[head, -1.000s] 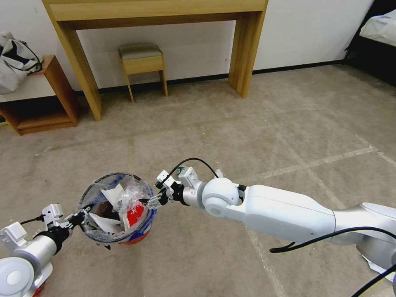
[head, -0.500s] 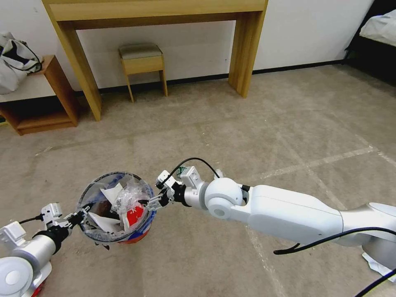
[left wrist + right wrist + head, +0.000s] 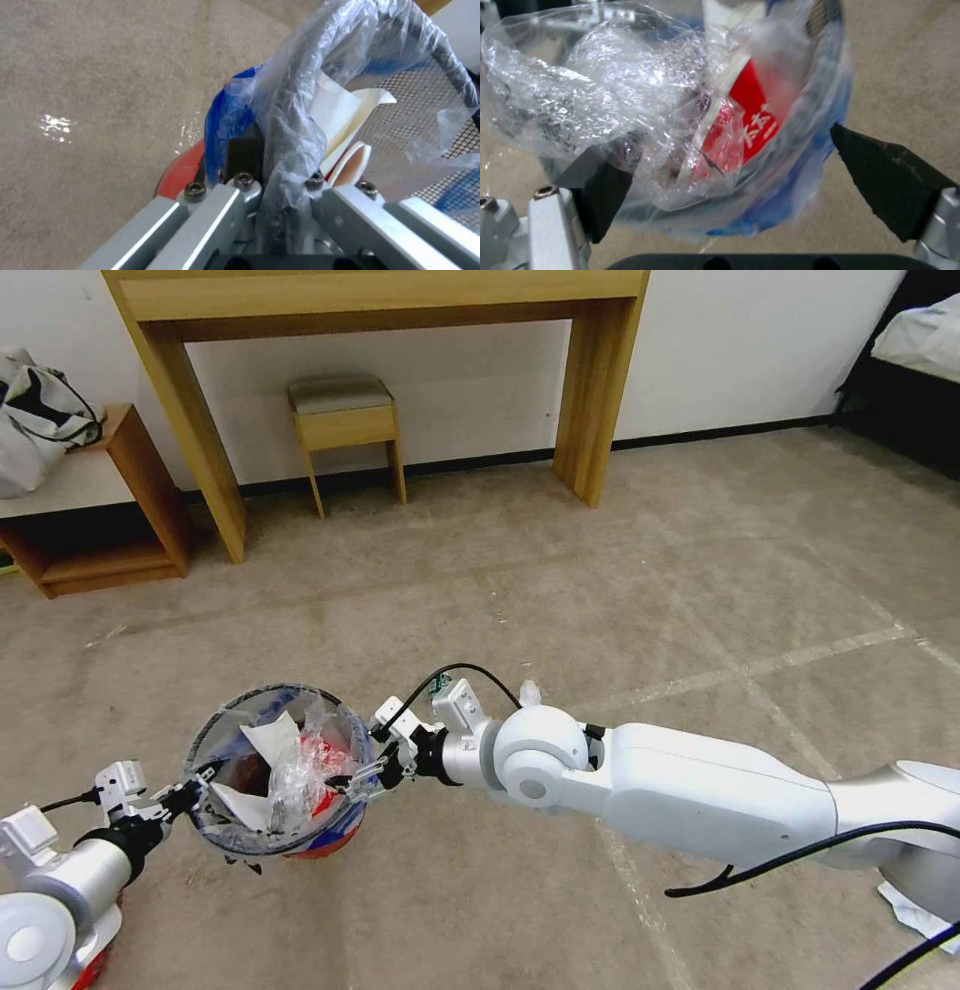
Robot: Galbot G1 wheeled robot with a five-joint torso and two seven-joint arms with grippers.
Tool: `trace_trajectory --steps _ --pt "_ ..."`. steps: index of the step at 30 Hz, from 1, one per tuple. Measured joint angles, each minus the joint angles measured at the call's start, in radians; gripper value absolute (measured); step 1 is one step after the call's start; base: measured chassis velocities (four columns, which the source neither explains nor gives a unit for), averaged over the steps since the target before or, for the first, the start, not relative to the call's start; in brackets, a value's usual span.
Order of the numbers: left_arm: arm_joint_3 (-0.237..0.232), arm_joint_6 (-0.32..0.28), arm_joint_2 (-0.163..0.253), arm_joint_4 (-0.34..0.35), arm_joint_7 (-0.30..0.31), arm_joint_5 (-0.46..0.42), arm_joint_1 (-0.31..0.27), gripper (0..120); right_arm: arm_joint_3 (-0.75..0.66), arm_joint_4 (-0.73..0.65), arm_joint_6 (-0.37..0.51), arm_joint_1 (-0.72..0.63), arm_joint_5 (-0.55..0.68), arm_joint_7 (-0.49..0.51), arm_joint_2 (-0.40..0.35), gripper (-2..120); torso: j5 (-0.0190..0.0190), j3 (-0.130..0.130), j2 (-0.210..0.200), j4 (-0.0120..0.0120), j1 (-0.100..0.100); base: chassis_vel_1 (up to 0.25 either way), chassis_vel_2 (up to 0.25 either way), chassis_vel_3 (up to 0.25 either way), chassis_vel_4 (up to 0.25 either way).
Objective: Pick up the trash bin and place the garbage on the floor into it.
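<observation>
The trash bin (image 3: 330, 845), red at the base and lined with a clear-and-blue bag, hangs just above the floor (image 3: 620, 570). My left gripper (image 3: 196, 794) is shut on its dark rim (image 3: 287, 112), which sits pinched between the fingers (image 3: 243, 152). My right gripper (image 3: 356, 776) is at the opposite rim with its black pads (image 3: 890, 176) wide apart. Crumpled clear plastic (image 3: 605, 86) lies in the bin's mouth in front of them. Beneath it are a red wrapper (image 3: 750, 97) and white pieces (image 3: 265, 740).
A wooden desk (image 3: 390, 300) with a small stool (image 3: 345, 420) under it stands against the far wall. A low shelf (image 3: 100, 510) with a bag on it is at the left. A white crumpled scrap (image 3: 915, 910) lies on the carpet at the right edge.
The right gripper has moved slightly left and lower at the bin's rim. The clear plastic has shifted toward the near side of the bin. The bin and the left arm have barely moved.
</observation>
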State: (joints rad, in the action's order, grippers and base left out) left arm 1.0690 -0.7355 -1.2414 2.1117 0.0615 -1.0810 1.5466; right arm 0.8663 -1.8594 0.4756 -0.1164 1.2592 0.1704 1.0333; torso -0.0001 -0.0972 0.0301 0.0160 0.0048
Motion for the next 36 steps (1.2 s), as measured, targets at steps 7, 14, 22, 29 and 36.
trace_trajectory --steps 7,14,22,29,36 --pt "-0.002 0.0 0.0 0.0 0.0 0.0 -0.001 1 -0.026 0.006 -0.004 -0.019 0.014 0.0 -0.003 93 0.0 0.0 0.0 0.0 0.0 0.0 0.0 0.0 0.0" --pt "-0.009 0.0 -0.004 -0.004 0.0 0.006 -0.002 1 -0.031 0.0 -0.004 -0.037 0.012 0.002 -0.02 93 0.0002 0.0 0.0 0.0 0.0 0.0 0.0 0.0 0.0" --pt "-0.012 0.0 -0.001 -0.007 0.0 0.007 -0.004 1 -0.047 -0.003 -0.003 -0.07 0.006 0.009 -0.037 93 0.0002 0.0 0.0 0.0 0.0 0.0 0.0 0.0 0.0" --pt "-0.014 0.0 0.0 -0.008 0.0 0.007 -0.003 1 -0.054 -0.006 -0.003 -0.088 0.001 0.012 -0.052 93 0.0002 0.0 0.0 0.0 0.0 0.0 0.0 0.0 0.0" --pt "-0.014 0.0 0.002 -0.011 0.0 0.007 -0.004 1 -0.056 -0.018 -0.002 -0.093 0.003 0.021 -0.069 93 0.0002 0.0 0.0 0.0001 0.0 0.0 0.0 0.0 0.0"
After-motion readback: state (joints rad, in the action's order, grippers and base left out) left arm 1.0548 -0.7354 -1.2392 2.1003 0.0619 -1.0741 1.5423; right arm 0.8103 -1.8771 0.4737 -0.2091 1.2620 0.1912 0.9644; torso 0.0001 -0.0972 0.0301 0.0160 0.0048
